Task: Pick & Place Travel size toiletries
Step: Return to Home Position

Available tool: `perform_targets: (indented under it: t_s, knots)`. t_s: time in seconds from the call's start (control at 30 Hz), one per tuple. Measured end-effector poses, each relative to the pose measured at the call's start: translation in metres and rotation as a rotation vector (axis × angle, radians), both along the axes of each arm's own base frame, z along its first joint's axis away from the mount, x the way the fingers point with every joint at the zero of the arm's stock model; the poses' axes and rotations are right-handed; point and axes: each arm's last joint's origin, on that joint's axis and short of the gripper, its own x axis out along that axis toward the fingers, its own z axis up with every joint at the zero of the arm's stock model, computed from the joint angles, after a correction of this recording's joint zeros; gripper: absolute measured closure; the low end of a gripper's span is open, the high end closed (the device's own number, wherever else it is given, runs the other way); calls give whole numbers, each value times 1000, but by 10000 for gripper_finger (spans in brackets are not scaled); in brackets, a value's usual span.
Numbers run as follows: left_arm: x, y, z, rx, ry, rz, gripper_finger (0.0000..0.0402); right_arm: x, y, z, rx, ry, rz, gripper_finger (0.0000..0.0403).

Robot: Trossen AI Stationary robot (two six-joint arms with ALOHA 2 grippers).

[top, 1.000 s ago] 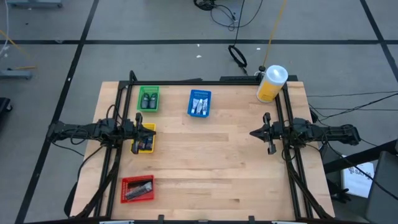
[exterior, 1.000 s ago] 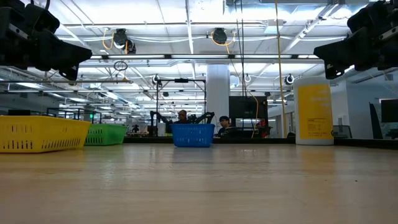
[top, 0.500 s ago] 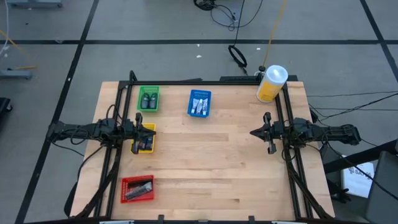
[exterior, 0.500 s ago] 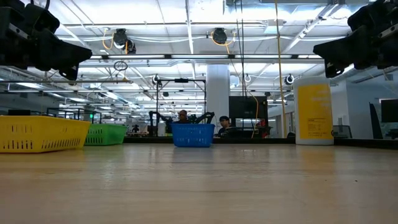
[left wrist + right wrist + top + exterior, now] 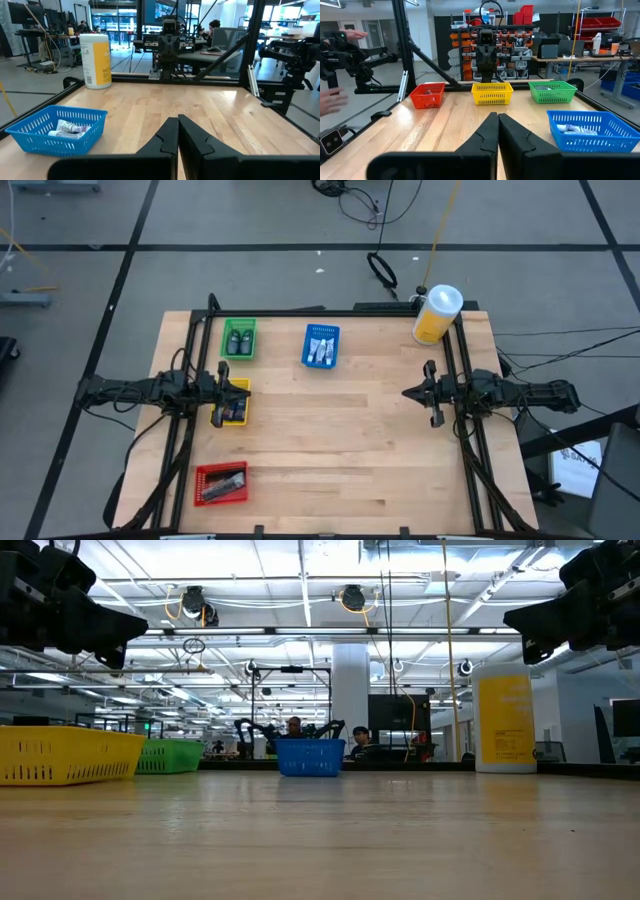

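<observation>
Stillness: left pincer point(image 5: 247, 388), right pincer point(image 5: 405, 393) closed, unmoved.

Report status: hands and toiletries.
Left hand shut, empty, over yellow basket. Right hand shut, empty, right side. Toiletries all in baskets. Canister at far corner, not in the way.

Grey floor point(image 5: 250, 220) with dark seams, a white pillar point(image 5: 350, 680) and bright ceiling lights point(image 5: 250, 560) fill the hall.
</observation>
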Motion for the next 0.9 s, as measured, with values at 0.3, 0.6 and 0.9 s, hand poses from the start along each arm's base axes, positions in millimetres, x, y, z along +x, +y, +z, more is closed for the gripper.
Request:
perform_targets:
  t_s: [0.3, 0.6, 0.9]
  knots:
    - [-1, 0, 1, 68, -14, 2, 394, 0, 0, 0, 0, 0, 0, 403]
    - [-3, 4, 2, 151, -19, 37, 394, 0, 0, 0, 0, 0, 0, 403]
    - [-3, 6, 1, 162, -12, 57, 394, 0, 0, 0, 0, 0, 0, 403]
